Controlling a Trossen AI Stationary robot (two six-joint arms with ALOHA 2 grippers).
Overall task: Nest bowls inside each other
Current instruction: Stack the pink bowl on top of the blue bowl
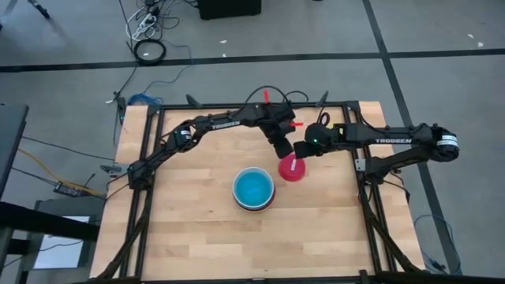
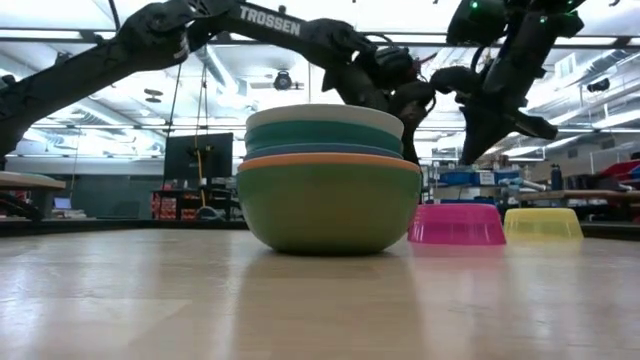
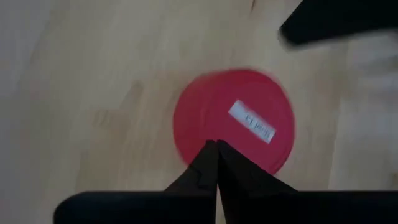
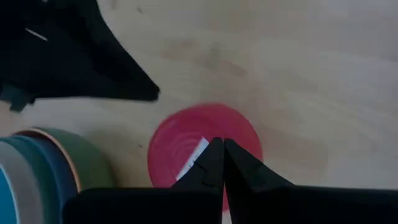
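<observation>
A stack of nested bowls [image 1: 253, 189] stands mid-table, green outermost [image 2: 328, 208], with orange, blue, teal and white rims above it. To its right a red bowl [image 1: 292, 169] rests upside down on its rim, a white label [image 3: 252, 122] on its upturned base. A yellow bowl [image 2: 542, 224] shows clearly only in the low view, beyond the red one [image 2: 456, 224]. My left gripper [image 3: 216, 146] and my right gripper [image 4: 222, 144] are both shut and hang side by side above the red bowl, clear of it.
Bare wooden tabletop [image 1: 197, 229] lies in front of and to the left of the stack. The two arms meet over the table's far right part, and their wrists [image 1: 296, 142] are close together. A black frame [image 1: 146, 158] runs along the table's edges.
</observation>
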